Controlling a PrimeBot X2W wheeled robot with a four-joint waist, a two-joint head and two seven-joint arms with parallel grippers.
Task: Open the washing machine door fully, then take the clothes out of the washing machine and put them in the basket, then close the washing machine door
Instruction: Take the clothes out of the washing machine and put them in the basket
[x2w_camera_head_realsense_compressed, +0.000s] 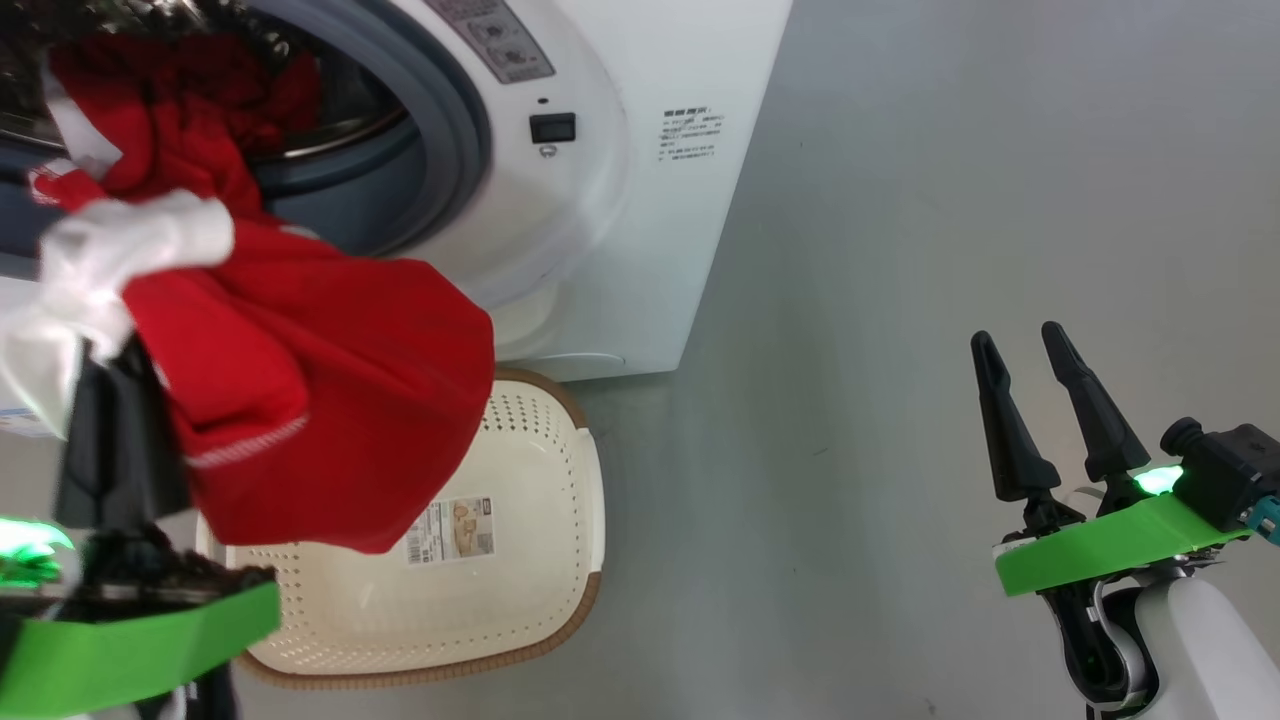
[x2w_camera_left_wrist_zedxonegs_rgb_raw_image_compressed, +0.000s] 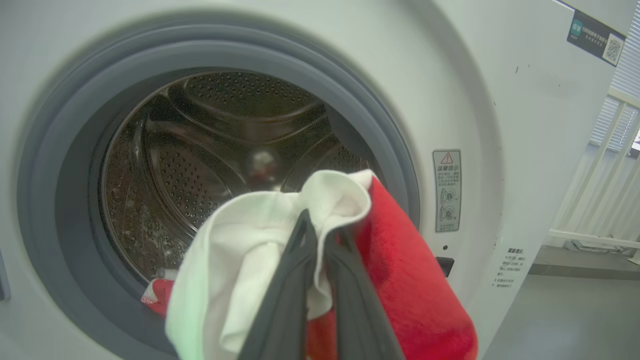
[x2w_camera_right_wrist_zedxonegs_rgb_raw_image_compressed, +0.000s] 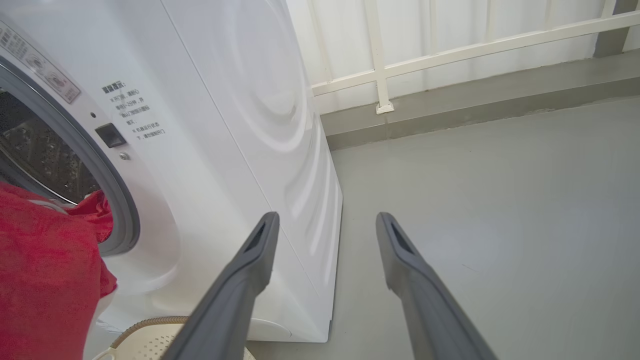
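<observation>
Red soft fabric garments w/ a small white cloth piece (x2w_camera_head_realsense_compressed: 330, 400) hang pinched in left claw (x2w_camera_left_wrist_zedxonegs_rgb_raw_image_compressed: 322, 227), jaws near shut, mid-left of frame. Cream perforated plastic basket w/ brown rim (x2w_camera_head_realsense_compressed: 480, 610) sits below and to the right of left claw, lower centre: claw not yet over it. Cloth trails up-left to drum of big white washing machine (x2w_camera_head_realsense_compressed: 640, 250). Far lower right, right claw (x2w_camera_head_realsense_compressed: 1017, 336) wide, empty. Basket's left part hidden by cloth.

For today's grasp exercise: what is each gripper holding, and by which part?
Left gripper pinches the clothes at the bunched white cloth edge; right gripper holds nothing.
</observation>
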